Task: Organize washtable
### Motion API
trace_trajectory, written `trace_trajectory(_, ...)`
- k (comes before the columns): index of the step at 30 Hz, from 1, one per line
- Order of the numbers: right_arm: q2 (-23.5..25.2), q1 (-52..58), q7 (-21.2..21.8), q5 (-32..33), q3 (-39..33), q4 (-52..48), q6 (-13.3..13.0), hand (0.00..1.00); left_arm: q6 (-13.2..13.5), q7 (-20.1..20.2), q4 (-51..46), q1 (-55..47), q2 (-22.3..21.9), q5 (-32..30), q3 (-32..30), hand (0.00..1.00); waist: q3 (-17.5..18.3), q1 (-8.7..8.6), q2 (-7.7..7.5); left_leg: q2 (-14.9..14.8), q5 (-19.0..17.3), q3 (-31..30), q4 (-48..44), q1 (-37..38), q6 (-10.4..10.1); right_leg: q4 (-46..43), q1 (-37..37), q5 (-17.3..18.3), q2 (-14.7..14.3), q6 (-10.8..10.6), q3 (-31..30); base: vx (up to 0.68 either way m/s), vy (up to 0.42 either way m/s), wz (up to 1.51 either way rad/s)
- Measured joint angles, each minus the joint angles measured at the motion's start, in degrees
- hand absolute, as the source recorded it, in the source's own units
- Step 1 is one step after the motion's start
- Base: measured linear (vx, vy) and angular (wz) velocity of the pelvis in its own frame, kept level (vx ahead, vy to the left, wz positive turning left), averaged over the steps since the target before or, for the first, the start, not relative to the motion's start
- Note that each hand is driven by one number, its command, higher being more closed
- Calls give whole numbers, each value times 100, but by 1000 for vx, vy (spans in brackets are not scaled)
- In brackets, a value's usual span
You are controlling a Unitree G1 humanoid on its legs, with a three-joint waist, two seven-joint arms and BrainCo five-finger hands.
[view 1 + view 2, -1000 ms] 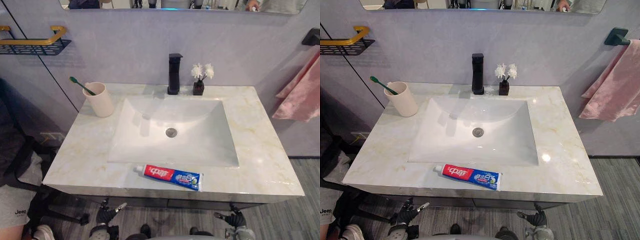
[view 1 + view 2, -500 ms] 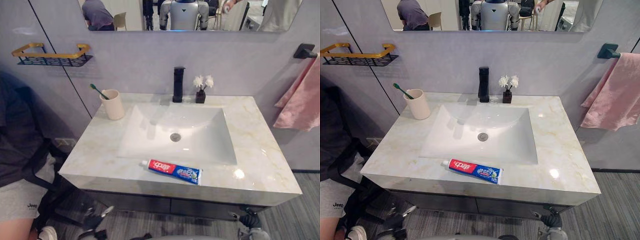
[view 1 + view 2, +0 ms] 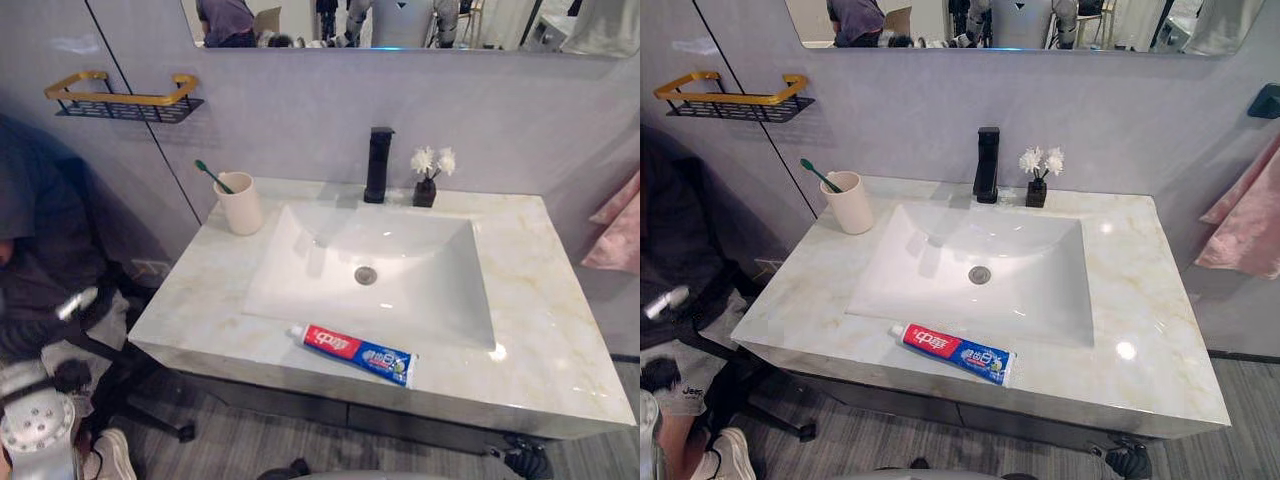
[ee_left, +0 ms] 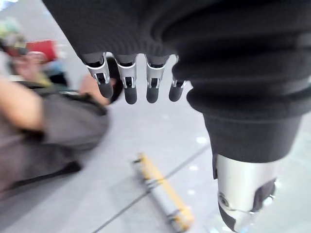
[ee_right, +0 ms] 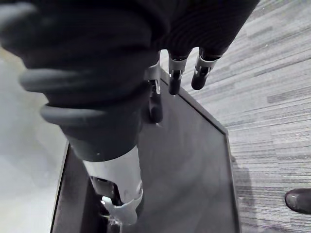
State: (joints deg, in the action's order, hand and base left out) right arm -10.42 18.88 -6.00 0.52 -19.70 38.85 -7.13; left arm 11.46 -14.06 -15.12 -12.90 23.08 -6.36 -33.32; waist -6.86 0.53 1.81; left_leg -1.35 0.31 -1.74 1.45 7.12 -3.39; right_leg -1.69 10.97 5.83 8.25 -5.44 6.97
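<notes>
Both hands, left hand [image 4: 127, 87] and right hand [image 5: 175, 80], hang empty with fingers loosely straight, while the toothpaste tube [image 3: 354, 352] lies on the table's [image 3: 560, 330] front edge, its length running along that edge, near the middle.

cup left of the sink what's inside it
A green toothbrush leans out of the beige cup. Its lower end and the cup's bottom are hidden behind the cup wall.
</notes>
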Motion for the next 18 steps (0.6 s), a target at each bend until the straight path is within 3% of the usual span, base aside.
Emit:
trace_trajectory(2,-34,2,3,-26,-15,0,-17,0,119,-18,-531,252,169,-378,322,0,1,-35,82,4,0,-59,-26,-19,0,1,23,0,-1,0,56,-21,-18,14)
trace_trajectory(5,-73,-8,88,-45,29,0,-19,0,350,43,-1245,551,609,-842,1466,0,-3,-141,128,-3,1,-141,-45,-7,0,17,85,0,-17,1,120,-54,-17,11)
trace_trajectory(7,-144,-57,130,-45,217,9,-39,0,566,235,-1464,862,977,-1088,2638,0,-1,-248,152,-28,4,-138,-48,-3,-8,15,82,1,-27,0,119,-81,-8,0)
trace_trajectory(11,-165,-110,190,-45,539,33,-45,0,787,733,-1203,1525,1229,-1284,4395,0,-3,-338,167,-72,9,-120,-26,-5,-75,0,48,-3,-53,3,93,-63,-13,-2)
trace_trajectory(13,-207,-140,261,-45,715,33,-46,0,799,1027,-902,1648,1260,-1366,4964,0,-5,-373,157,-80,19,-81,-18,-38,-90,-24,-27,-8,-70,8,52,-26,-3,-8)
trace_trajectory(18,-219,-264,339,-51,947,69,-45,0,766,1515,-303,1645,1348,-1543,5420,0,-36,-448,63,-168,46,53,33,-40,-72,-15,-123,-30,-132,27,-92,16,-21,-17)
